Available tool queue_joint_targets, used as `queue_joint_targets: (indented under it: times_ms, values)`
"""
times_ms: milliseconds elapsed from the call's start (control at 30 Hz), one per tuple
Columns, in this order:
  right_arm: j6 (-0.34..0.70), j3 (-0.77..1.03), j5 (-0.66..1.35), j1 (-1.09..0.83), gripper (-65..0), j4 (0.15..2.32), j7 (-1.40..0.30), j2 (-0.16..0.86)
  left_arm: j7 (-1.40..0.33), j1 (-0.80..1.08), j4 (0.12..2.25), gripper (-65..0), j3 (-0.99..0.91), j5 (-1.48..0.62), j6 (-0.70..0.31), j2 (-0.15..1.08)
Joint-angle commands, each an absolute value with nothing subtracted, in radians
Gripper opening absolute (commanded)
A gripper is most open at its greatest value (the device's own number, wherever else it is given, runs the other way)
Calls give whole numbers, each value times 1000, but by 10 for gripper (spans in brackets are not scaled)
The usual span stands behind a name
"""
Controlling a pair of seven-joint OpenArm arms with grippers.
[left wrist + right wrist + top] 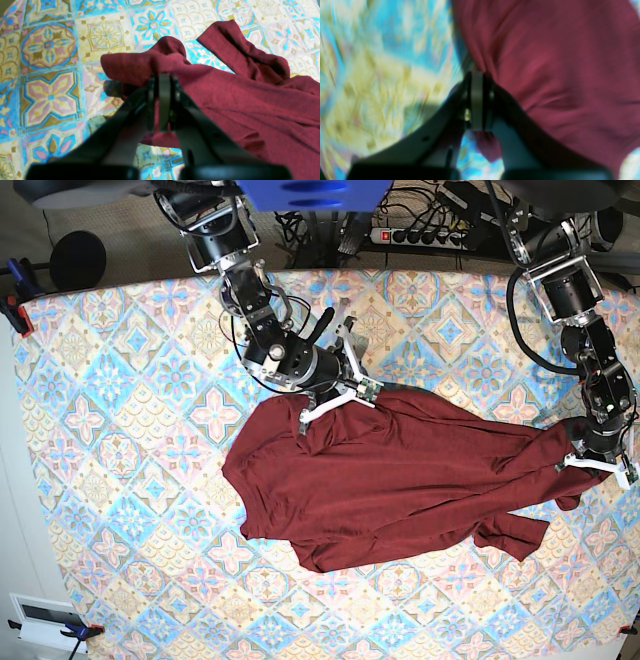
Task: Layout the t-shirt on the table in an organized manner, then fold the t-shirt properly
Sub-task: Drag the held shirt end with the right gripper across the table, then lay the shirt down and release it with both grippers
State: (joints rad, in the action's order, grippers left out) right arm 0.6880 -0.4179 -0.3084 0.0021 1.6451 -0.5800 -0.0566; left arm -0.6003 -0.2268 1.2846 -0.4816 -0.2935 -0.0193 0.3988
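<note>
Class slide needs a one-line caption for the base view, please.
Two arms stretch the t-shirt across the table, left end effector and right end effector each pinching an edge.

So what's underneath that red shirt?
Under the t-shirt only the table shows, its tiled cloth running out on every side. Whatever lies beneath the fabric's middle is covered, so that cannot be seen.

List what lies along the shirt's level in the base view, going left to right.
Bare table → right gripper pinching the t-shirt's upper left edge → spread t-shirt → left gripper pinching its right end.
</note>
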Motion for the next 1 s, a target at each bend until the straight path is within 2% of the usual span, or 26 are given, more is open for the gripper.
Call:
queue_joint_targets:
  times_ms: [0,233,333,433,633,967]
  values:
    - [698,-420,-292,-47,-650,1693,-578,-44,-575,-251,1307,-650,-486,-303,-21,420]
    - [698,-435,-292,-260,-650,1957,-578,68,-575,-252,1307,-650,-484,-303,-21,420]
    - [698,-470,-292,-364,-650,2009,-578,110,-575,-252,1307,-650,-483,-303,-21,420]
    - [698,-490,-295,-464,-650,2022,-568,197,-575,-249,1307,-650,-483,-302,-21,421]
    - [698,-618,-294,-481,-650,2029,-567,340,-575,-246,1307,-650,-483,-300,-21,424]
    - [698,-622,-295,-394,-650,2018,-568,344,-584,-183,1308,-650,-479,-303,-27,424]
